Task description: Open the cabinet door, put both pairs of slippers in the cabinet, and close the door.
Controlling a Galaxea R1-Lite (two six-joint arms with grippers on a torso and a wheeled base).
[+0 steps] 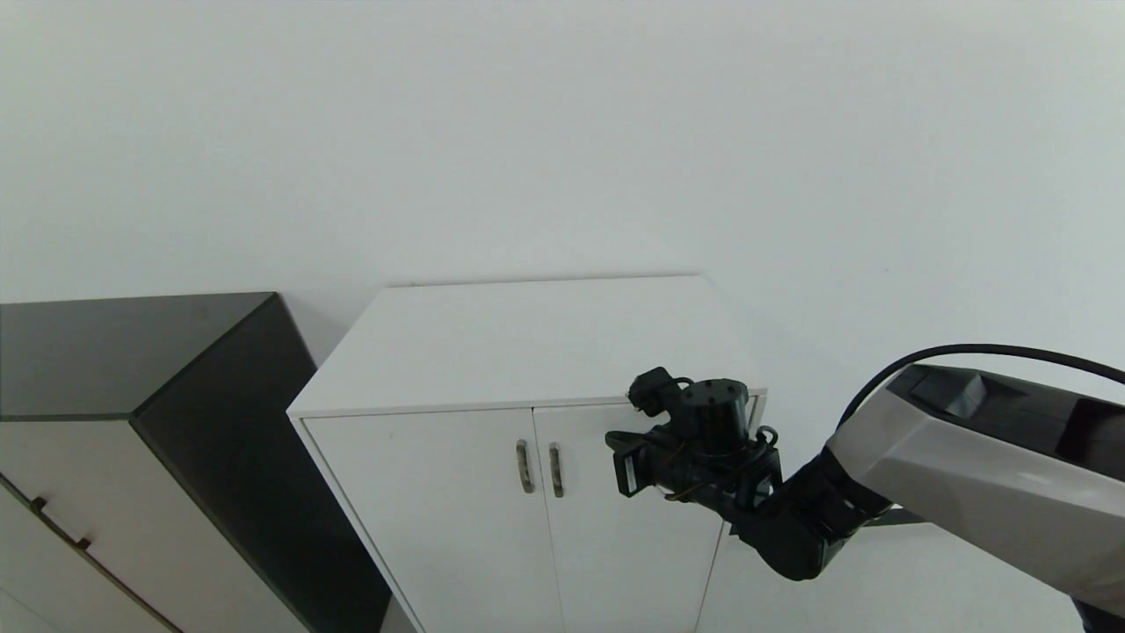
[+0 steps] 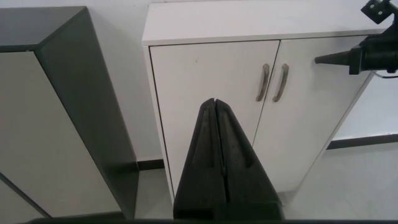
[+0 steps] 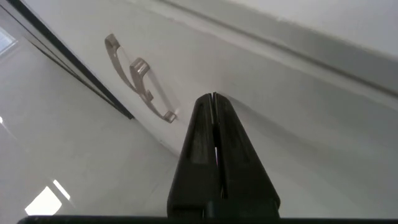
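We read the right gripper (image 3: 213, 99), lower centre in the head view before the cabinet door (image 1: 633, 545), as pinched closed and empty; the left gripper (image 2: 215, 102) likewise.

Head cam sits high, looking forward and down at the white cabinet (image 1: 527, 343), which is low centre in frame with bare wall (image 1: 562, 132) above it. Left wrist cam hangs back and faces the cabinet front pretty much square, with the right gripper (image 2: 320, 60) poking in at upper right. Right wrist cam is way closer, skimming along the door (image 3: 292, 124). All three catch the paired door handles (image 1: 538, 468).
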